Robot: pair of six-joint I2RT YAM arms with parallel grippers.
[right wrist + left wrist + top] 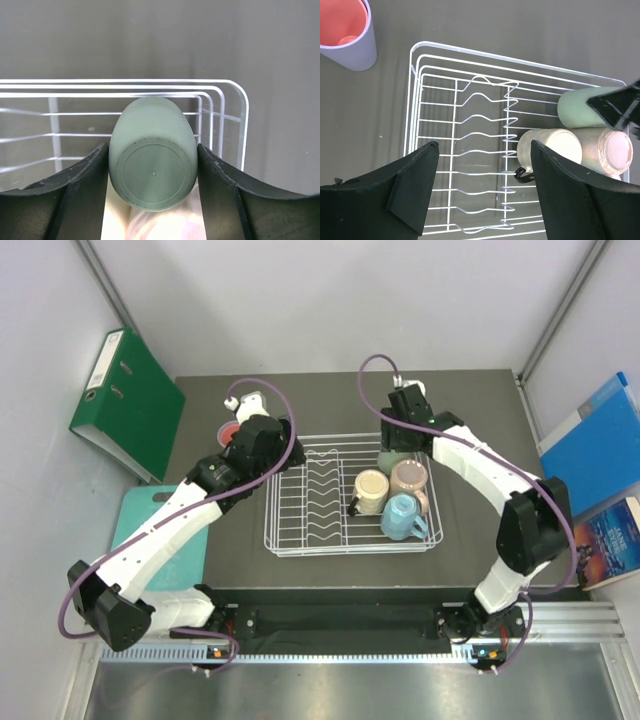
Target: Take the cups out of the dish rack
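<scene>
The mint green cup (pixel 150 130) was found in the far right corner of the dish rack (pixel 300 525), tipped over with its base turned toward the right wrist camera. The right end effector (pixel 152 150) was placed across the cup's width, one finger pressed to each flank, so it was judged to be clamped on the cup. That hold across the round body was probably chosen because the rim was turned away and the neighbouring cups left little room. The cream cup (pixel 550 147) and the pink cup (pixel 615 152) were seen standing upside down just beside it in the rack's right part. The light blue cup (pixel 403 517) was seen at the rack's near right corner. The left end effector (pixel 484 145) was held above the rack's left half with its fingers well apart and nothing between them. The lavender cup (pixel 360 57) was seen upright on the desk (pixel 480 440) just outside the rack's far left corner, and was judged already unloaded. Four cups were therefore counted inside the rack.
</scene>
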